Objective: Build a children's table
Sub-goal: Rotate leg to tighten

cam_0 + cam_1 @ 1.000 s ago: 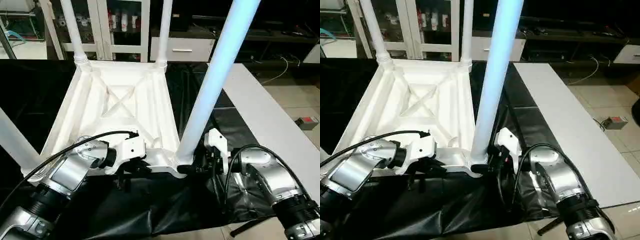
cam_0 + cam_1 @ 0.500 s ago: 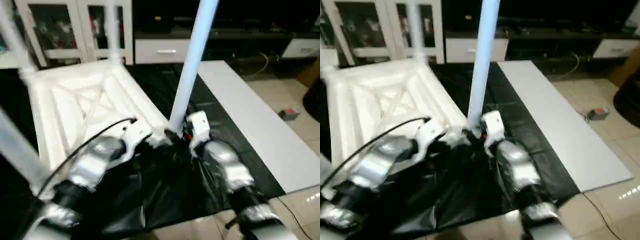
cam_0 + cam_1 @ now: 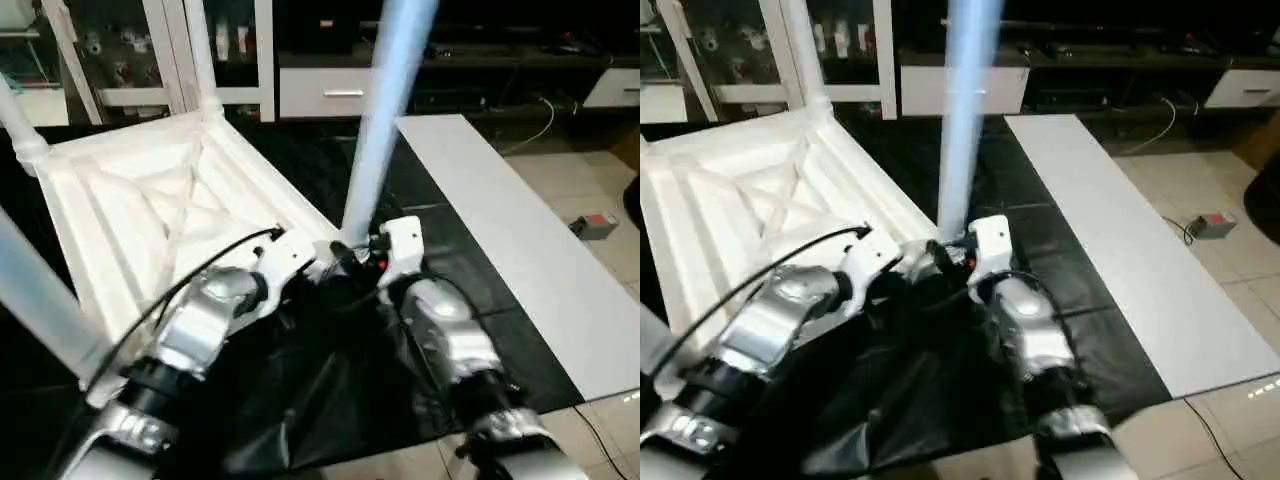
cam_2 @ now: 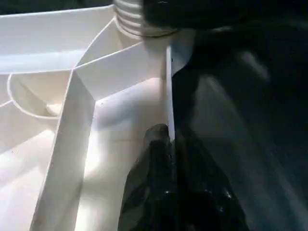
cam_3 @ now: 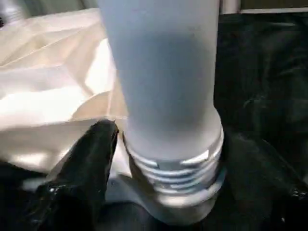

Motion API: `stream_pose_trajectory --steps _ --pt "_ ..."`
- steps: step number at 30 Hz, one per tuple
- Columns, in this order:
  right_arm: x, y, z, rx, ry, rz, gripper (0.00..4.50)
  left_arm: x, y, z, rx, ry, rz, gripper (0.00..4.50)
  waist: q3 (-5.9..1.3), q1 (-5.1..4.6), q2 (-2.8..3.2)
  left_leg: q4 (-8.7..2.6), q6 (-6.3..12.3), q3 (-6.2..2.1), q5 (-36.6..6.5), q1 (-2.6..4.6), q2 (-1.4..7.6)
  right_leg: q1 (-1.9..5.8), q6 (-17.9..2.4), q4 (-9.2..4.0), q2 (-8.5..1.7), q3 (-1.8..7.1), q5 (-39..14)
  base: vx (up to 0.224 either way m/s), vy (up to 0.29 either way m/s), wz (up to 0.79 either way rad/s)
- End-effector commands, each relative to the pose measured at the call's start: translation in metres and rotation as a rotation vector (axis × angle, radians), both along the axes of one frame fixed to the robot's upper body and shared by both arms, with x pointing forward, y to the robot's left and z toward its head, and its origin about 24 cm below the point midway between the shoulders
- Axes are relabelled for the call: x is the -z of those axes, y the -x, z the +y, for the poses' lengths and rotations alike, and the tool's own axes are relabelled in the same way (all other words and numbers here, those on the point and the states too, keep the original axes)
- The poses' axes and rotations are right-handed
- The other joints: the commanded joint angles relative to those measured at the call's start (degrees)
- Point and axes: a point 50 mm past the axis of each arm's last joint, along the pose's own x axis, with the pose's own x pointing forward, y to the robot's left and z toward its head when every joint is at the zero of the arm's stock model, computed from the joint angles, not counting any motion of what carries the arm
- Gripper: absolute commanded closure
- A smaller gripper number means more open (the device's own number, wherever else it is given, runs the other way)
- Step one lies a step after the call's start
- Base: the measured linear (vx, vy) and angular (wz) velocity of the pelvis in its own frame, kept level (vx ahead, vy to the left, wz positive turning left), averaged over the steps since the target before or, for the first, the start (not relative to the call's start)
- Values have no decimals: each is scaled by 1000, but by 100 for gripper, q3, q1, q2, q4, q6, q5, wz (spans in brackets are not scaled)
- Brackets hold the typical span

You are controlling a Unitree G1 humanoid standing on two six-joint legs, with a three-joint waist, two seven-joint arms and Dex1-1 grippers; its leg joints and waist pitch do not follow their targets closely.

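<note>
the smooth white plastic table top (image 3: pixel 150 210) lies upside down on crinkled black sheeting (image 3: pixel 330 390), x-ribs up. left gripper (image 4: pixel 168 144) pinches its thin rim closed; right gripper (image 5: pixel 163 159) straddles the near-right leg (image 3: pixel 385 120)'s ribbed base, jaws open.

Left gripper (image 4: pixel 168 144) jaws pinched shut; right gripper (image 5: pixel 163 159) jaws spread

Light from above glared off the white table top (image 3: pixel 130 200); the nearest leg (image 3: pixel 385 120) looked bluish, and the forearms were smeared with blur.
</note>
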Motion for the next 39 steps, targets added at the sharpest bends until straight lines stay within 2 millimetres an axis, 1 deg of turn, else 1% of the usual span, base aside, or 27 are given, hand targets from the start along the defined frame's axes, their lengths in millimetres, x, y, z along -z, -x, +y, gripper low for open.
stream_pose_trajectory --steps 1,2,3,4,5,6,7,8,9,10,11,13,16,20,21,24,25,27,29,31,32,33,34,35,36,38,39 --pt "-12 4 0 -123 -5 -28 65 10 13 -5 122 13 68 450 -319 38 -8 -438 396 -217 -1054 124 530 231 -1346 -405 -406 275 -970 0 0 0" --pt "-12 9 -9 -190 16 -17 61 10 18 -1 181 11 86 450 -316 30 10 -443 346 -227 -1120 129 535 219 -1358 -405 -414 277 -1056 0 0 0" --pt "-13 12 -14 -235 29 -7 61 10 21 2 217 10 97 450 -303 50 5 -458 277 -232 -1308 139 536 220 -1285 -442 -402 273 -1310 0 0 0" --pt "-15 24 -25 -372 66 15 46 8 28 7 330 -1 101 450 -284 66 18 -479 203 -247 -1520 160 543 202 -1228 -468 -399 275 -1563 0 0 0" --pt "-15 27 -28 -405 76 20 46 8 30 8 358 -3 102 450 -290 87 11 -482 172 -254 -1593 167 558 213 -1176 -474 -402 274 -1657 0 0 0" --pt "-17 33 -32 -468 96 28 46 7 35 11 410 -11 115 450 -273 116 11 -499 103 -244 -1683 175 569 184 -1099 -479 -414 291 -1801 0 0 0" --pt "-19 39 -37 -527 113 42 46 7 38 15 452 -25 137 450 -286 141 18 -506 36 -251 -1732 194 561 181 -1092 -478 -400 280 -1805 0 0 0" --pt "-19 41 -39 -541 117 45 46 7 39 16 460 -28 144 450 -285 150 18 -510 20 -246 -1738 194 567 176 -1093 -471 -399 286 -1750 0 0 0" --pt "-21 45 -43 -592 135 56 46 6 42 21 493 -44 173 450 -286 166 19 -517 -15 -248 -1797 212 567 163 -1113 -465 -394 283 -1704 0 0 0" --pt "-22 48 -45 -615 144 62 46 5 43 23 508 -50 184 450 -276 172 17 -528 -50 -250 -1781 198 570 159 -1137 -454 -405 287 -1660 0 0 0" --pt "-23 50 -47 -638 152 69 46 4 44 25 527 -55 197 450 -277 176 16 -519 -87 -244 -1846 210 562 144 -1163 -461 -420 292 -1710 0 0 0" --pt "-23 53 -49 -685 198 83 46 1 44 30 555 -72 205 450 -273 186 16 -520 -139 -250 -1903 210 564 143 -1158 -472 -433 296 -1836 0 0 0" --pt "-21 52 -47 -694 217 83 46 1 42 31 553 -80 195 450 -281 193 8 -514 -185 -246 -1909 206 560 136 -1160 -469 -437 300 -1833 0 0 0" --pt "-18 49 -39 -689 244 76 46 0 41 31 559 -82 192 450 -305 225 -11 -505 -194 -241 -1706 197 552 154 -1194 -436 -437 295 -1585 0 0 0" --pt "-16 48 -36 -693 264 69 46 1 40 30 559 -80 191 450 -309 235 0 -501 -187 -237 -1661 202 554 154 -1218 -423 -434 295 -1488 0 0 0" --pt "-16 45 -31 -682 266 44 46 1 41 30 564 -78 192 450 -315 262 4 -495 -173 -227 -1531 205 552 164 -1281 -396 -426 289 -1271 0 0 0" --pt "-17 42 -29 -667 249 32 46 1 41 30 564 -78 192 450 -314 259 -5 -492 -168 -226 -1530 195 548 175 -1292 -399 -433 289 -1265 0 0 0" --pt "-18 40 -28 -658 236 24 46 1 41 30 564 -78 192 450 -312 256 1 -497 -182 -232 -1582 198 547 173 -1287 -402 -431 287 -1339 0 0 0" --pt "-20 37 -26 -646 220 11 46 2 40 30 562 -77 192 450 -308 250 -5 -502 -208 -237 -1667 202 550 168 -1260 -411 -432 287 -1466 0 0 0" --pt "-21 37 -26 -646 207 14 46 2 40 30 562 -77 192 450 -316 259 -3 -498 -221 -234 -1652 209 553 170 -1233 -404 -431 290 -1440 0 0 0" --pt "-21 37 -25 -646 204 14 70 2 40 30 562 -78 192 450 -318 262 -1 -500 -222 -234 -1624 211 554 172 -1235 -399 -426 288 -1394 0 0 0" --pt "-21 37 -26 -648 198 13 70 2 40 30 561 -77 193 450 -326 259 1 -498 -207 -232 -1539 205 552 182 -1252 -381 -421 285 -1245 0 0 0" --pt "-21 37 -26 -649 196 12 80 2 40 30 560 -78 194 450 -327 256 -1 -491 -178 -224 -1485 202 545 184 -1283 -372 -414 284 -1125 0 0 0" --pt "-21 38 -27 -651 193 11 85 2 40 30 560 -79 196 450 -325 257 -3 -489 -165 -223 -1487 202 545 186 -1288 -374 -416 283 -1124 0 0 0" --pt "-21 38 -27 -653 192 10 96 2 40 31 560 -79 200 450 -324 261 7 -488 -159 -222 -1514 202 544 187 -1292 -383 -424 286 -1170 0 0 0" --pt "-20 39 -28 -658 191 12 118 3 40 31 561 -79 204 450 -320 259 11 -493 -179 -230 -1571 201 548 188 -1282 -387 -425 286 -1271 0 0 0" --pt "-19 39 -28 -661 191 13 118 3 40 31 561 -79 205 450 -323 258 7 -491 -194 -228 -1596 203 546 187 -1273 -391 -426 286 -1302 0 0 0"
